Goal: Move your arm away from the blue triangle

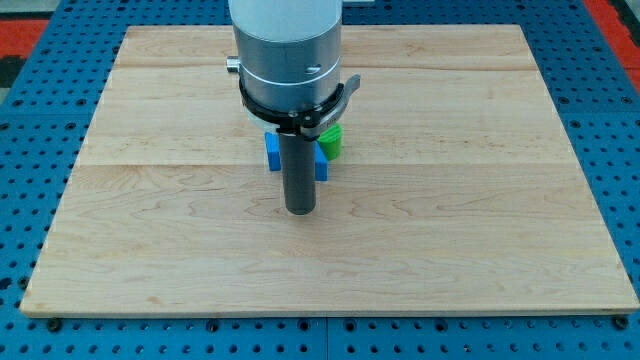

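Note:
My tip (300, 209) rests on the wooden board (450, 200) near its middle. A blue block (273, 152) lies just above the tip toward the view's top, mostly hidden behind the rod; blue shows on both sides of the rod, so its shape cannot be made out. A green block (331, 139) sits at the blue block's upper right, partly hidden by the arm's body. The tip stands a short way below the blue block; touching or apart cannot be told.
The grey and white arm body (288, 50) hangs over the board's upper middle and hides what lies behind it. A blue perforated table (30, 180) surrounds the board on all sides.

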### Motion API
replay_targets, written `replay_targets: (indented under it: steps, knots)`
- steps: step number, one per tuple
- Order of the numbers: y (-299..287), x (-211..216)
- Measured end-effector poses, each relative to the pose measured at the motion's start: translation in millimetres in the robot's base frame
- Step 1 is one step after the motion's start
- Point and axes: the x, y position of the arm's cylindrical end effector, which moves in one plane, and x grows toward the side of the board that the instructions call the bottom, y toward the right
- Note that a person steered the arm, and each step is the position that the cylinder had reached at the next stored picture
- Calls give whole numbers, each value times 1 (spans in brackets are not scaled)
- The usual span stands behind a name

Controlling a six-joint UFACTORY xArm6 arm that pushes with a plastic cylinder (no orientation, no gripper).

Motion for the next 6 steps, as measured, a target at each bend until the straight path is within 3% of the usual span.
replay_targets:
  steps: [3, 4, 5, 6]
  knots:
    - [2, 6]
    - [53, 38]
    - [122, 19]
    - [185, -43]
